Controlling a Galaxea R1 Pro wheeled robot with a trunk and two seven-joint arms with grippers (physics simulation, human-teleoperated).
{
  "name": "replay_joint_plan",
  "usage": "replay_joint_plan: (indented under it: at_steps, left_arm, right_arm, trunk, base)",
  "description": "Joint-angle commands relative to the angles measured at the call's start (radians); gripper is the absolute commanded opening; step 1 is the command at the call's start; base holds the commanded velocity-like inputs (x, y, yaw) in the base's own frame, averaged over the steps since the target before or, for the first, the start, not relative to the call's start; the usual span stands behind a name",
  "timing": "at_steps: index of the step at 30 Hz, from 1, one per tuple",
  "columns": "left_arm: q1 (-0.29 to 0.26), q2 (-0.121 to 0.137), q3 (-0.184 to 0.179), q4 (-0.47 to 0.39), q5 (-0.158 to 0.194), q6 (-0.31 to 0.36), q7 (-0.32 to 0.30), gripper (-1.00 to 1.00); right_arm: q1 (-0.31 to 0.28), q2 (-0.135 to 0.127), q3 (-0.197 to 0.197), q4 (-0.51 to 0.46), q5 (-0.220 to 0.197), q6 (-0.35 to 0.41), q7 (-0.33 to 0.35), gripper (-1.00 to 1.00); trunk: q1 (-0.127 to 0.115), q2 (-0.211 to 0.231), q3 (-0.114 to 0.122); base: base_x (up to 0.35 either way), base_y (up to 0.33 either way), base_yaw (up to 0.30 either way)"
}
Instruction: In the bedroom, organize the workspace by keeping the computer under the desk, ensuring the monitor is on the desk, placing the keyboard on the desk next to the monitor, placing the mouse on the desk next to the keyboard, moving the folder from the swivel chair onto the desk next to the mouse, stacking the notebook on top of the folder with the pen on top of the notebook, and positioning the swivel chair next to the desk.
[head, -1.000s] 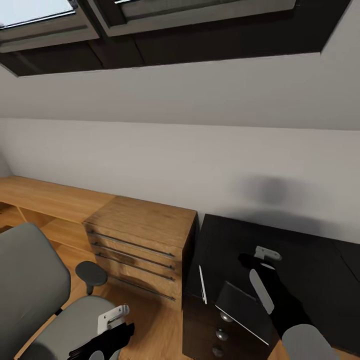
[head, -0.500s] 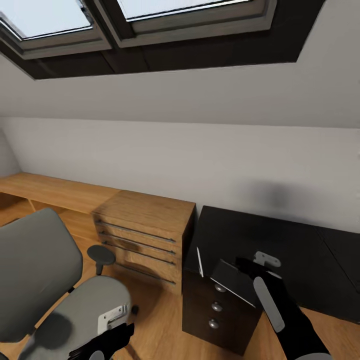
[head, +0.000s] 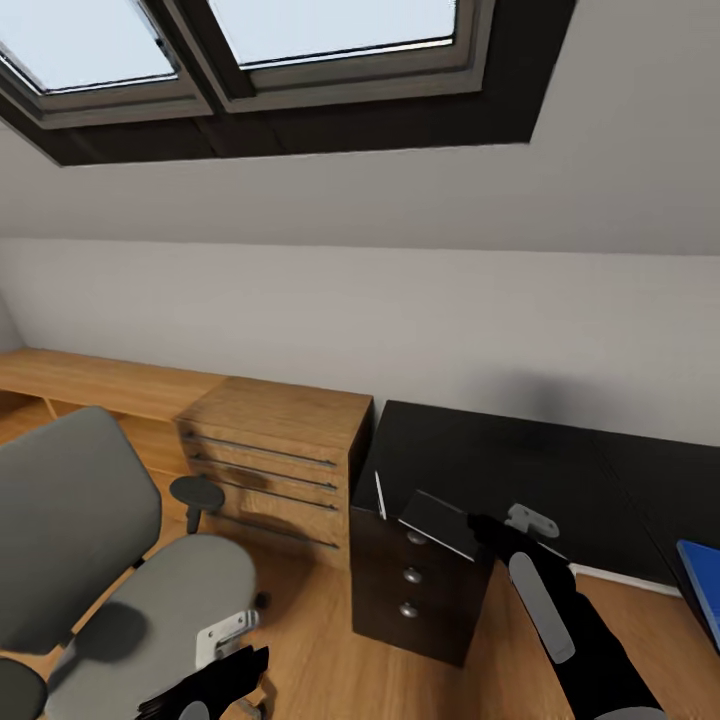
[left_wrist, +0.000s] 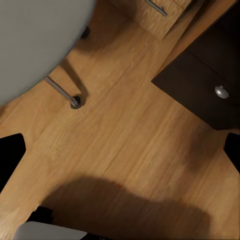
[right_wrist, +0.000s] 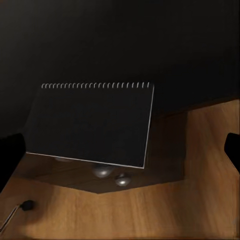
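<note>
The black-topped desk (head: 480, 450) stands right of centre on its dark drawer unit (head: 410, 590). A dark spiral notebook (head: 438, 525) (right_wrist: 90, 125) lies at the desk's front corner, jutting out over the drawer knobs (right_wrist: 102, 171). The white pen (head: 380, 495) lies just left of it. My right gripper (head: 485, 528) hovers by the notebook's right edge, open, its fingertips (right_wrist: 10, 155) wide apart and off the pad. The grey swivel chair (head: 140, 610) (left_wrist: 35, 35) is at lower left. My left gripper (head: 240, 670) hangs open over the floor beside it. A blue folder (head: 702, 590) peeks in at the right edge.
A low light-wood cabinet (head: 270, 440) with drawers stands between chair and desk, against the sloped grey wall. A dark-framed skylight (head: 330, 40) is overhead. Wood floor (left_wrist: 130, 145) lies between the chair's castor (left_wrist: 75, 102) and the drawer unit (left_wrist: 205, 85).
The whole view has pulled back and shifted, so the camera moved. Desk, notebook and pen now look farther off, and the blue folder has come into sight. Both arms keep their pose.
</note>
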Motion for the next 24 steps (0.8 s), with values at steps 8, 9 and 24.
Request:
replay_joint_plan:
  at_steps: [8, 9, 24]
  left_arm:
    - [0.0, -0.001, -0.001, -0.003, 0.01, 0.001, 0.01, 1.0]
    - [-0.001, -0.001, -0.002, -0.003, 0.01, 0.001, 0.01, 1.0]
    - [0.0, -0.003, -0.002, -0.01, 0.009, 0.0, 0.013, 1.0]
  right_arm:
    - [-0.001, 0.0, 0.003, -0.001, -0.011, -0.001, -0.008, 1.0]
    - [-0.001, 0.001, 0.003, -0.001, -0.011, -0.002, -0.008, 1.0]
    - [0.001, 0.003, 0.003, 0.015, -0.188, -0.01, 0.022, 1.0]
  trunk:
    - [0.0, -0.001, 0.008]
    - [0.0, -0.001, 0.009]
    - [0.05, -0.092, -0.029]
  base:
    - [-0.022, 0.0, -0.216]
    - [-0.003, 0.0, -0.211]
    - [0.0, 0.0, -0.036]
